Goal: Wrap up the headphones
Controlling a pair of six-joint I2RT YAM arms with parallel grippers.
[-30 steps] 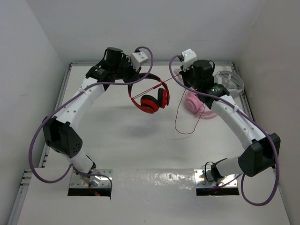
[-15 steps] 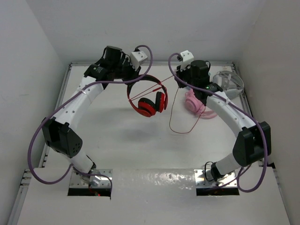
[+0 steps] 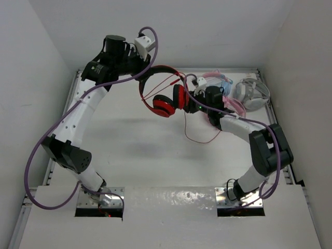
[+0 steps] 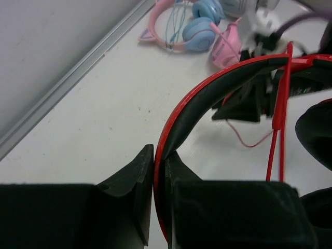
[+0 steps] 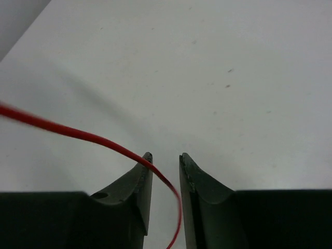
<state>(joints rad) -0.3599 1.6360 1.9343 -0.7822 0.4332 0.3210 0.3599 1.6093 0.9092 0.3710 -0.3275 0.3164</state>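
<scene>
**Headphones** [image 3: 163,108] hang above the far-middle counter [image 3: 119,140], with the headband pinched tight in the left gripper [image 4: 160,158] jaws. The cups are lowermost, and the long axis apparently runs crown to cups. The right gripper [image 5: 165,160] jaws stand narrowly apart, the cable [image 5: 78,133] passing loose between them.

**Risks:** the unclamped cable may slip free, and the headband may pivot in its single pinch.

Left pincer [image 4: 160,158] clamped on red headphones [image 4: 205,87] headband; pink headphones [image 4: 199,35] lie beyond.
</scene>
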